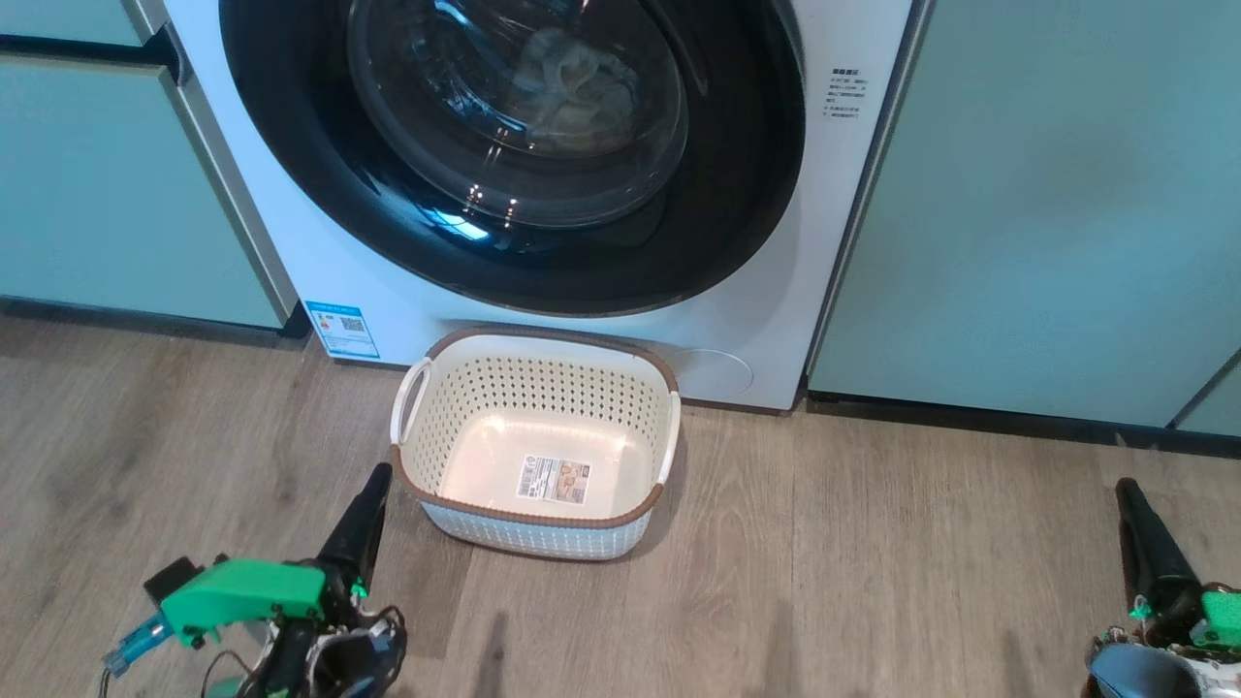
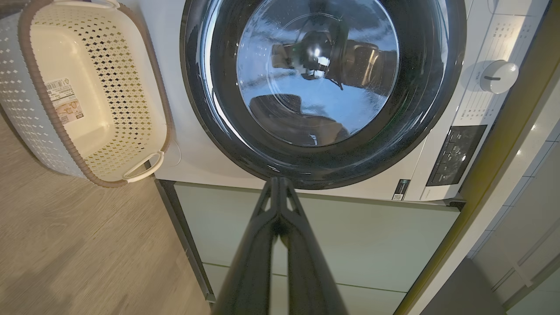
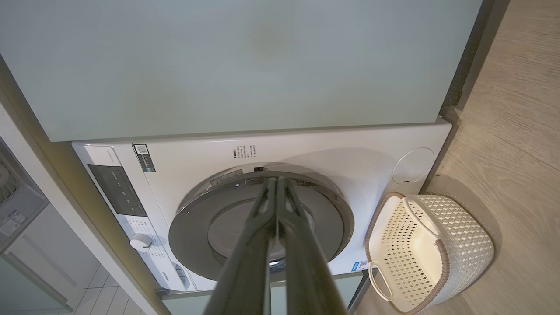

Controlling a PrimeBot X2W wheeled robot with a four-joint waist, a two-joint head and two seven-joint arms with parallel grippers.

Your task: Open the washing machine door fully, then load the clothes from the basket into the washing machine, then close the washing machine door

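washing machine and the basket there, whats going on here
Nothing is being handled right now. The washing machine door looks closed, with the clothes visible inside through its glass. The basket sits empty on the floor in front of the washing machine. The left gripper and right gripper are both shut, holding nothing.

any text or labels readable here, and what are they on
No text is legible.
label sticker in the basket: too small
blue-white sticker on the washing machine: blurred
dark print beside the washing machine door: blurred
control panel markings: too small
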